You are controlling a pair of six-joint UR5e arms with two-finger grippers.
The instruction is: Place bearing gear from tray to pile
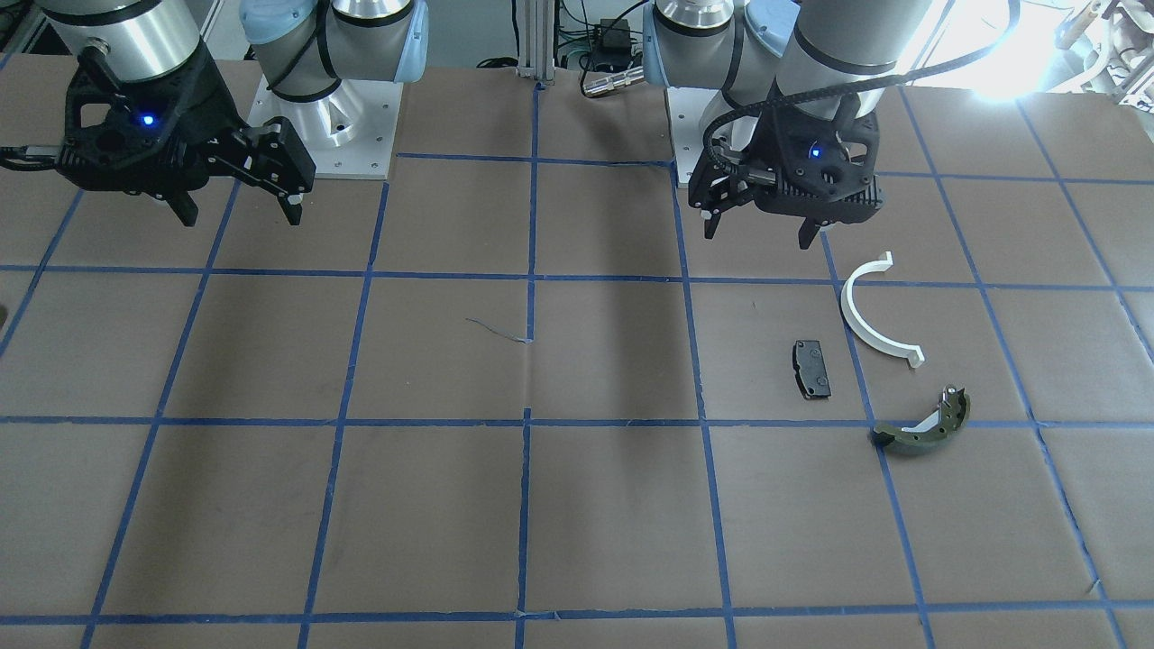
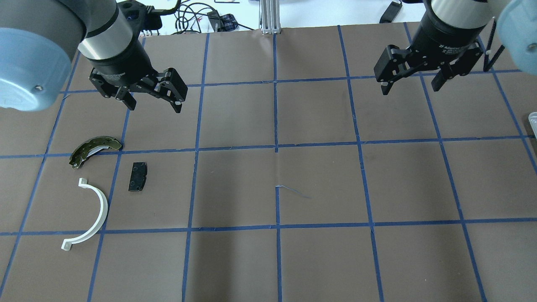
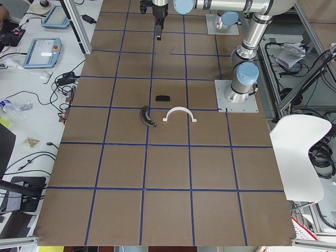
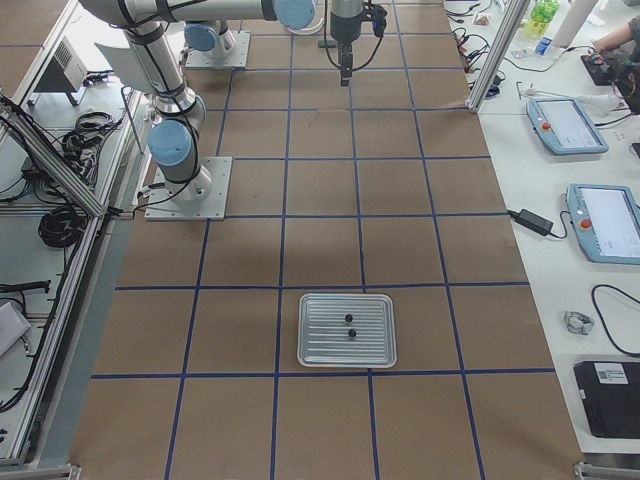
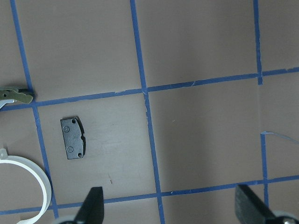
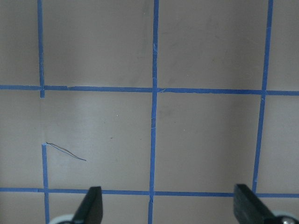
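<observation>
ribbed metal tray (image 4: 320, 346), well apart from my open right pincer (image 2: 410, 87), holds two bearing gears (image 4: 349, 319): small, dark, roundish. my left pincer (image 2: 154, 107) hangs open near the pile (image 2: 137, 176).

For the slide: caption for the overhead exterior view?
Left gripper and right gripper hang open above the table; white half-ring, black pad and brake shoe lie near the left one.

Overhead and front views face oppositely, sharing the pile (image 2: 137, 176).
</observation>
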